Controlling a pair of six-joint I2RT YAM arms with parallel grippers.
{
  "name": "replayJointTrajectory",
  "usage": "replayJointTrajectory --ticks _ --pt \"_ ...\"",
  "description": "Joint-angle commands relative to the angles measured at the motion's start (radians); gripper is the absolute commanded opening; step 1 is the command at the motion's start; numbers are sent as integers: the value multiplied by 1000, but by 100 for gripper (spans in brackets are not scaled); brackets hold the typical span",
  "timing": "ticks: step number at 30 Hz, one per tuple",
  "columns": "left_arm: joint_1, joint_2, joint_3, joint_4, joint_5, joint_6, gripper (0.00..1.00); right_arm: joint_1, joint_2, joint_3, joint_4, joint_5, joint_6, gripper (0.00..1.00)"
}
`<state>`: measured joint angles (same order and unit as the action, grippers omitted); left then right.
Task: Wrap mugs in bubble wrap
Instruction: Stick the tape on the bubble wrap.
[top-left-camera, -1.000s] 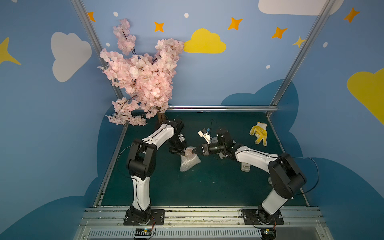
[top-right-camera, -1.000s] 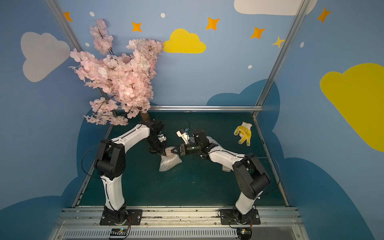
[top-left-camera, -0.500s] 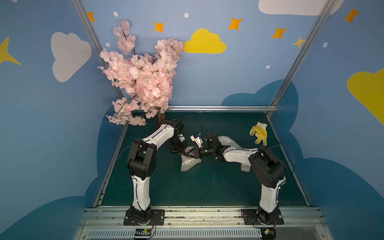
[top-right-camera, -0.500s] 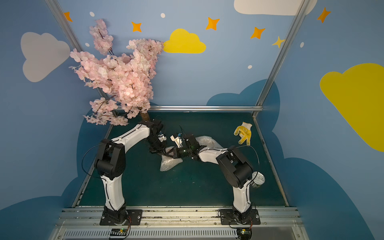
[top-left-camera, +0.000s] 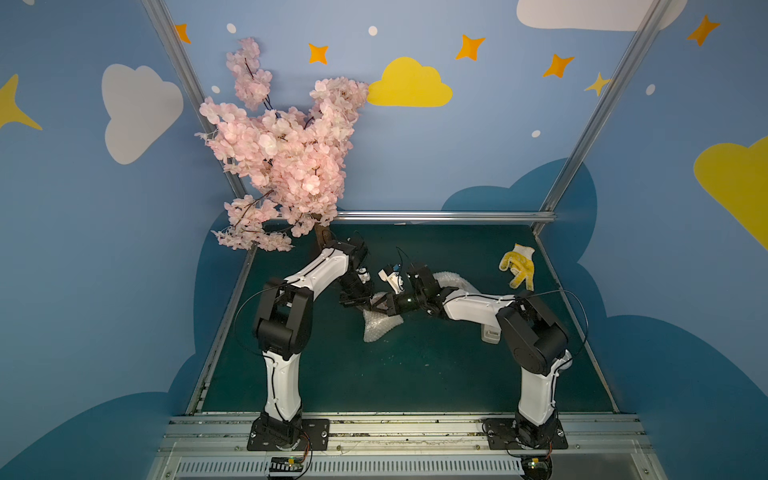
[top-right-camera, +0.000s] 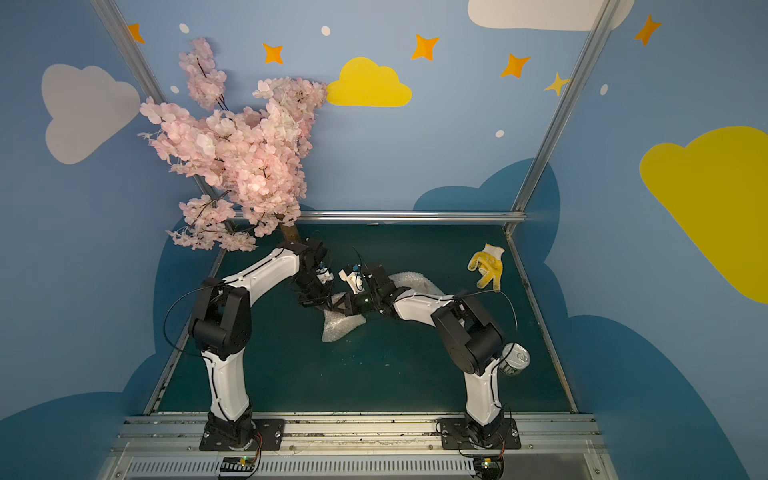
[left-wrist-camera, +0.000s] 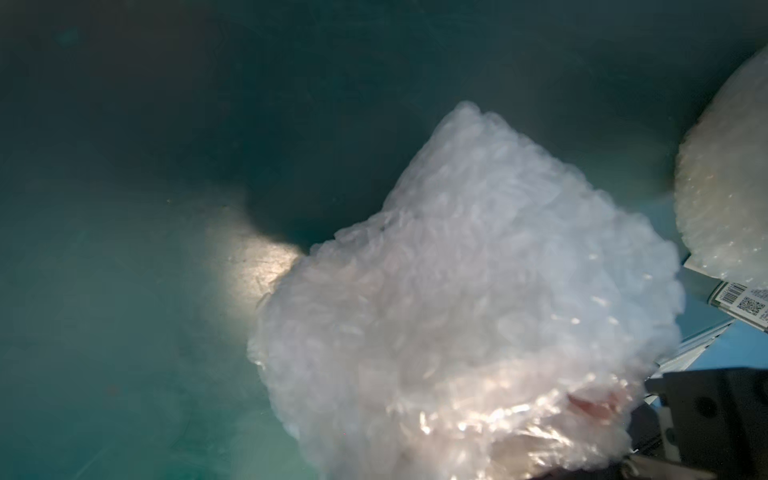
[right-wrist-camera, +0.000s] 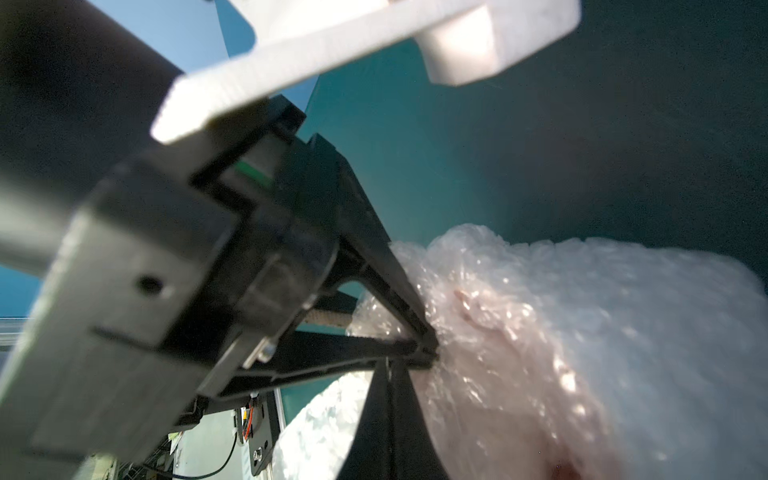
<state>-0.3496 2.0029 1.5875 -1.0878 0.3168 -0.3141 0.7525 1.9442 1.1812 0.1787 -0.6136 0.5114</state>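
We see both pincers meet over the bubble wrap bundle (top-left-camera: 380, 322) mid-surface: left pincer (top-left-camera: 353, 300) pinches its film, right pincer (top-left-camera: 380, 306) closed, seemingly also gripping; a mug likely inside

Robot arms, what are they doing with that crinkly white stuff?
They're wrapping a mug. Both arms meet over a bubble wrap bundle mid-table. The left end effector is pinched shut on the wrap; the right end effector presses against the same spot. Something red shows through the plastic. Another bundle lies behind.

Right gripper (top-left-camera: 379, 306) now at bundle (top-left-camera: 380, 326)
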Motion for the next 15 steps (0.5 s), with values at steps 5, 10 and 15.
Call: replayJointTrajectory --ticks 5,10,15 --pt "1 -36 41 4 -12 26 5 18 44 22 -272 184 -112 0" --pt "6 -68 60 -11 -18 25 7 30 29 46 -330 242 -136 0" --pt "19 -78 94 -46 -21 29 8 51 33 113 -428 301 -181 0"
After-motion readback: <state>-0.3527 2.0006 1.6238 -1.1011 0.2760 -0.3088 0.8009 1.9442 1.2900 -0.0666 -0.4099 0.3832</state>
